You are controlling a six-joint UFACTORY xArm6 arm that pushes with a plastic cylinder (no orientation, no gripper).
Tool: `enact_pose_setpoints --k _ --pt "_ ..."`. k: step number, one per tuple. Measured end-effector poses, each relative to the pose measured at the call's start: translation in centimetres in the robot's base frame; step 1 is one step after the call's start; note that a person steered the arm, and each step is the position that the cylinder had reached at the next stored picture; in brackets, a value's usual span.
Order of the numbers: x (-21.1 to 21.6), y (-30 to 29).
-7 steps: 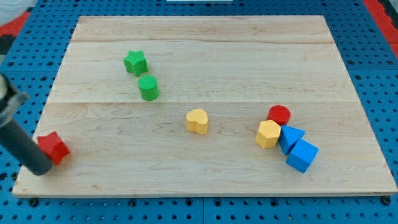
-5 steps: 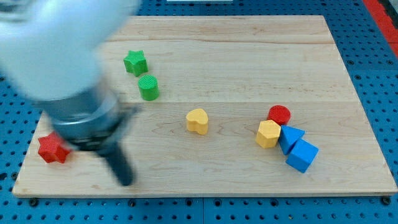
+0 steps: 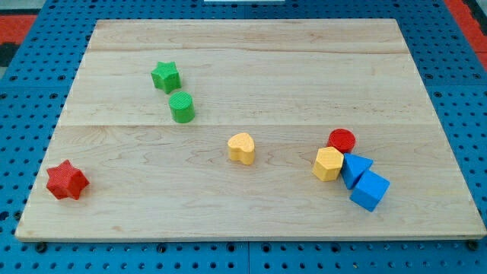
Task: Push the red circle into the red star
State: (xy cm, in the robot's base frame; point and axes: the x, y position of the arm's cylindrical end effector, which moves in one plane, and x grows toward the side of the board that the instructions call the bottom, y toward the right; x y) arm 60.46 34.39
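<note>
The red circle [image 3: 342, 140] sits at the view's right on the wooden board [image 3: 251, 61], touching a yellow hexagon [image 3: 329, 164] just below it. The red star [image 3: 66, 180] lies far off at the view's lower left, near the board's left edge. My rod and its tip do not show in the current frame.
A blue triangle [image 3: 356, 167] and a blue cube [image 3: 370, 190] crowd against the yellow hexagon at the lower right. A yellow heart [image 3: 242, 148] lies mid-board. A green star [image 3: 165, 76] and a green cylinder [image 3: 182, 106] stand at the upper left.
The rod was beside the red star at the lower left, swept blurred across the left of the board, and has left the view. No block has moved.
</note>
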Motion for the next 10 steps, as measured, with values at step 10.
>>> enact_pose_setpoints --k 10 --pt "-11.7 -21.9"
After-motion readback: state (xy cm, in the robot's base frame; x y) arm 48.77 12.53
